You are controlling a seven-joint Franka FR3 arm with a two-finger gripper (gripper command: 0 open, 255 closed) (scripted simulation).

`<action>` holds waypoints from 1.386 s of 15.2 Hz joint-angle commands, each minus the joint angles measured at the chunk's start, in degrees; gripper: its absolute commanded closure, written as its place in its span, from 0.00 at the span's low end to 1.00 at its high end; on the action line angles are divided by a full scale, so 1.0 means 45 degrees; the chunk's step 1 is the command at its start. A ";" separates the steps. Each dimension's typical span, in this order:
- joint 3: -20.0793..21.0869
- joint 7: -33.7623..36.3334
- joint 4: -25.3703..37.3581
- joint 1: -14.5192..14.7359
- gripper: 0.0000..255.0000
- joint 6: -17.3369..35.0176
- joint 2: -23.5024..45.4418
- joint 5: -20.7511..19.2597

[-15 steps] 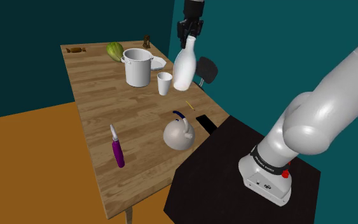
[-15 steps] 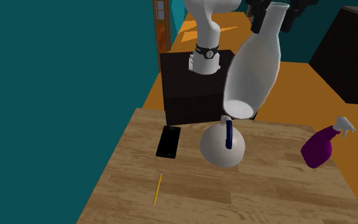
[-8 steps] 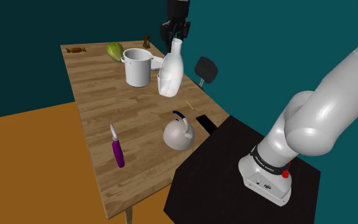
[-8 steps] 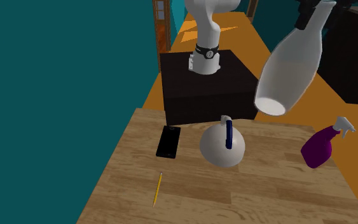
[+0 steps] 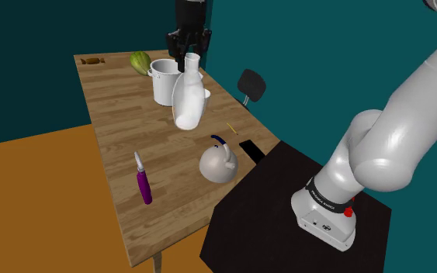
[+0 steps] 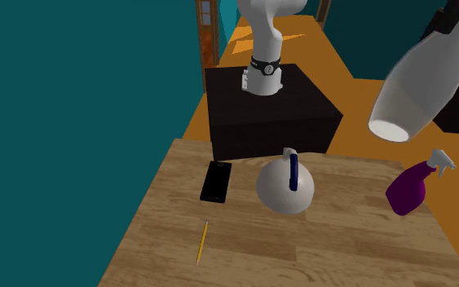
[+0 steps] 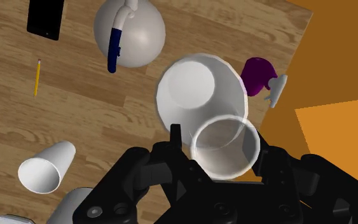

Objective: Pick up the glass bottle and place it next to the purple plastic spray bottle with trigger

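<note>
The two black fingers (image 7: pixel 171 151) clasp the neck of the white bottle (image 7: pixel 199 89), one on each side of its open mouth; the gripper (image 5: pixel 188 54) stands in the upper middle of the shoulder view, pointing down, with the bottle (image 5: pixel 188 97) hanging below it, a little tilted, clear of the wooden table (image 5: pixel 116 132) and in front of a white pot (image 5: pixel 166 77); in the second exterior view the bottle (image 6: pixel 419 81) is in the air at the upper right, its base turned toward the camera. Below it there, at the right edge, stands the purple spray bottle (image 6: pixel 415 186) upright; in the shoulder view it (image 5: pixel 143 184) stands left of centre, well apart from the bottle. A round grey kettle (image 5: pixel 219 163) with a blue handle sits near the middle; a black phone (image 6: pixel 216 181) and a yellow pencil (image 6: pixel 202 242) lie to its left in the second exterior view; a white cup (image 7: pixel 47 167) lies near the gripper.
</note>
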 commanded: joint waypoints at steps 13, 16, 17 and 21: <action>0.1914 0.4062 0.3608 0.2086 1.00 -0.0655 0.2951 -0.0345; 0.2208 0.4887 0.4892 0.2629 1.00 -0.0996 0.3916 -0.0581; 0.2293 0.5154 0.5373 0.2823 1.00 -0.1134 0.4268 -0.0672; 0.2486 0.5905 0.6785 0.3444 1.00 -0.1451 0.5391 -0.0962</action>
